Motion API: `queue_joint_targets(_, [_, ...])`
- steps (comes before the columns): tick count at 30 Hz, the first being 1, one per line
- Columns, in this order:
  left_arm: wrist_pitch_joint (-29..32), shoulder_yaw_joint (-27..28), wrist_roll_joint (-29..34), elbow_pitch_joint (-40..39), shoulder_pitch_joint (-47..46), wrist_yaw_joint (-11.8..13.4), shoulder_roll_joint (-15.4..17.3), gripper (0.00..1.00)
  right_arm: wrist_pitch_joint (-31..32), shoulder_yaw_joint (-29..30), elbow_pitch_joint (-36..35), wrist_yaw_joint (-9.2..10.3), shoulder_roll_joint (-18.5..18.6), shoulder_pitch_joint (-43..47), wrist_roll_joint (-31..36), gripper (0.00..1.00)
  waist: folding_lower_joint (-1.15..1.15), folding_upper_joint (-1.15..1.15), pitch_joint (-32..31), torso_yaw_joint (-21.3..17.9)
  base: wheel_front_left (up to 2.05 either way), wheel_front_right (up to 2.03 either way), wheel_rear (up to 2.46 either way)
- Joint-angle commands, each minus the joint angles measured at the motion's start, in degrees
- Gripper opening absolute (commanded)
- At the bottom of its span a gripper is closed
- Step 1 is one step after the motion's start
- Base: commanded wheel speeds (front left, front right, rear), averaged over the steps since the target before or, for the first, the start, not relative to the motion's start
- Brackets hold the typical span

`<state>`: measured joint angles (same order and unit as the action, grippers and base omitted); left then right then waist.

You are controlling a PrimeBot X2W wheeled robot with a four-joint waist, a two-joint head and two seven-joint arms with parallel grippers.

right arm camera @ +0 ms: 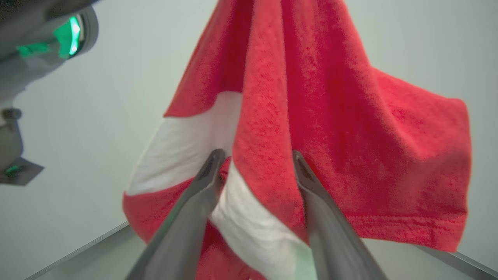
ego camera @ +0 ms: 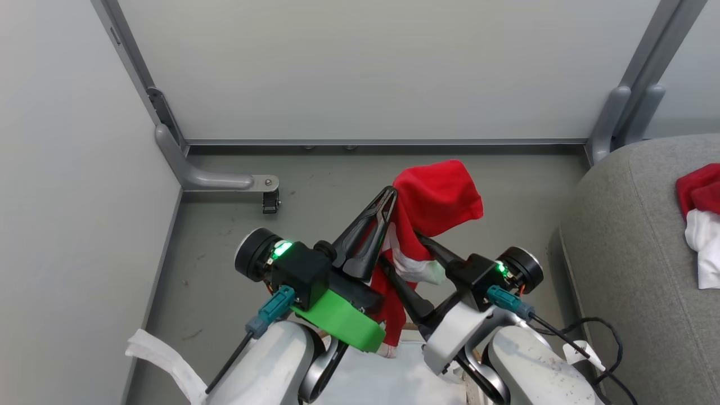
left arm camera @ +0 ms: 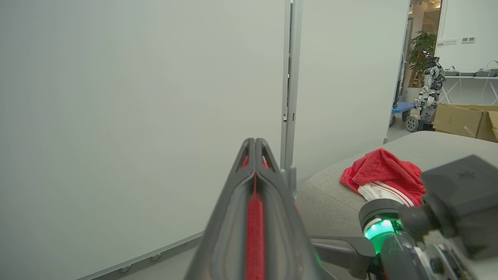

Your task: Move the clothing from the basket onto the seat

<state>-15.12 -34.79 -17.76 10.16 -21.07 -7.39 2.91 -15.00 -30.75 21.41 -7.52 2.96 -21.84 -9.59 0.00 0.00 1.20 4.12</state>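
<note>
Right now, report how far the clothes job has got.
Done: one red garment lies on the seat. In hand: the left gripper is shut on a second garment, held aloft; the right gripper is open around a fold of it. Left: carry it to the seat and release.

No writing can be read. A faint pale mark [left arm camera: 465,175] on the dark housing [left arm camera: 447,194], at four o'clock, is illegible.
</note>
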Motion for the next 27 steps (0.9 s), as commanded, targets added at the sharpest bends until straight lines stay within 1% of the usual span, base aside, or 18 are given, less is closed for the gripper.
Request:
queue_joint_targets(1, [0.0,-0.3,-0.5,-0.3,0.9,-0.2,0.0,0.0,-0.3,-0.6,0.8,0.06,0.0,0.1,-1.8,0.0,0.0,0.0,-0.4,0.4,0.0,0.0,0.0])
queue_joint_targets(5, [0.0,-0.9,-0.8,-0.3,1.1,-0.2,0.0,0.0,-0.3,-1.5,1.8,0.06,0.1,0.1,-4.2,0.0,0.0,0.0,-0.7,0.6,0.0,0.0,0.0])
queue_joint_targets(9, [0.0,-0.3,-0.9,0.0,1.5,-0.2,0.0,0.0,-0.3,-1.4,2.7,0.06,0.1,0.7,-5.9,0.0,0.0,0.0,-0.7,0.2,0.0,0.0,0.0])
queue_joint_targets(12, [0.0,0.6,-0.6,0.2,1.9,-0.2,0.0,0.0,-0.3,-1.3,2.4,0.06,0.1,0.7,-6.7,0.0,0.0,0.0,-0.3,-1.0,0.0,0.0,0.0])
queue_joint_targets(14, [0.0,2.0,-0.5,-0.2,2.0,-0.1,0.0,0.0,-0.3,-1.1,1.8,0.06,0.1,0.7,-6.9,0.0,0.0,0.0,0.1,-2.4,0.0,0.0,0.0])
queue_joint_targets(15, [0.0,2.7,-0.1,-0.8,2.1,-0.1,0.0,0.02,-0.3,-1.0,1.4,0.06,0.1,0.7,-7.2,0.0,0.0,0.0,0.3,-3.4,0.0,0.0,0.0])
queue_joint_targets(16, [0.0,2.5,0.0,-0.3,2.4,-0.1,0.0,0.47,-0.3,-0.8,1.2,0.06,0.1,0.7,-7.1,0.0,0.0,0.0,0.5,-4.2,0.0,0.0,0.0])
queue_joint_targets(17, [0.0,2.9,0.2,-0.6,2.6,-0.1,0.0,1.0,-0.3,-0.8,0.9,0.06,0.1,0.7,-7.2,0.0,0.0,0.0,0.9,-5.4,0.0,0.0,0.0])
queue_joint_targets(22, [0.0,3.3,1.1,-0.1,2.3,-0.1,0.0,1.0,-0.3,0.8,-0.5,0.06,0.1,0.9,-6.6,0.0,0.0,0.0,2.7,-11.1,0.0,0.0,0.0])
queue_joint_targets(27, [0.0,3.8,1.6,0.8,1.2,-0.2,0.1,1.0,-0.3,2.4,-1.8,0.06,0.0,1.3,-6.2,0.0,0.0,0.0,4.7,-18.2,0.0,0.0,0.0])
